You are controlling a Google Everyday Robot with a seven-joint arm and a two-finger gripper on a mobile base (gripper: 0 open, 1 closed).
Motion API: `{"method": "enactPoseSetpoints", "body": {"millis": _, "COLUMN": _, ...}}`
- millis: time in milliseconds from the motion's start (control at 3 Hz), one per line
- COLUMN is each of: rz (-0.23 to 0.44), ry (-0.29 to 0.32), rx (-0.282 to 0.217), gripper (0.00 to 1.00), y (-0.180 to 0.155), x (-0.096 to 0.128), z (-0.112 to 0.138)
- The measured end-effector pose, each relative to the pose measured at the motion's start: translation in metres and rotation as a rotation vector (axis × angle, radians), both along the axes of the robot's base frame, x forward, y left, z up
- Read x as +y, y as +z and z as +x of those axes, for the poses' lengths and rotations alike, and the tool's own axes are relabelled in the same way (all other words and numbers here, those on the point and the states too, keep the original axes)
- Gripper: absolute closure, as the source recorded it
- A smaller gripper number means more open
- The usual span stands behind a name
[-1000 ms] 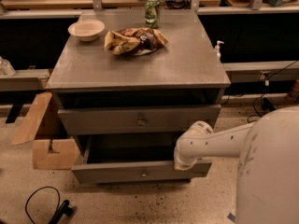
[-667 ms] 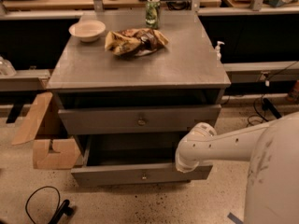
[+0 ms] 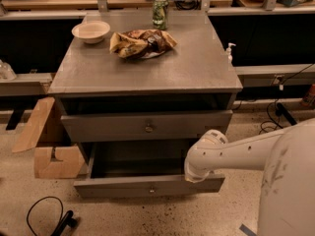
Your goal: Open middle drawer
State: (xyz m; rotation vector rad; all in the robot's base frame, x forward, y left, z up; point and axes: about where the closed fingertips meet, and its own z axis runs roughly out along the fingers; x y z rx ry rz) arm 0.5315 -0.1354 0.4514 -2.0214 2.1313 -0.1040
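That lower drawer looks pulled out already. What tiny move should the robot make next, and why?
Probably lift the gripper up and away from the middle drawer. That drawer stands well out with its grey inside showing, and the gripper sits near the right end of its front, so little pulling seems left.

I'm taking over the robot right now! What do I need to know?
The gripper is at the arm's tip, low at the right end of the middle drawer, just behind its front.
The middle drawer is pulled well out with its grey inside showing. Its knob is free. The drawer above sits further back.
Done: the middle drawer looks open.
Left: probably just lifting the arm clear without bumping the front.
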Motion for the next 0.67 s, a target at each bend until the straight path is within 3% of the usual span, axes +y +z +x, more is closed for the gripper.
{"method": "enactPoseSetpoints", "body": {"millis": 667, "rz": 0.0, "ry": 0.0, "rx": 0.001, "gripper": 0.12, "y": 0.0011, "x": 0.0, "z": -0.0003}}
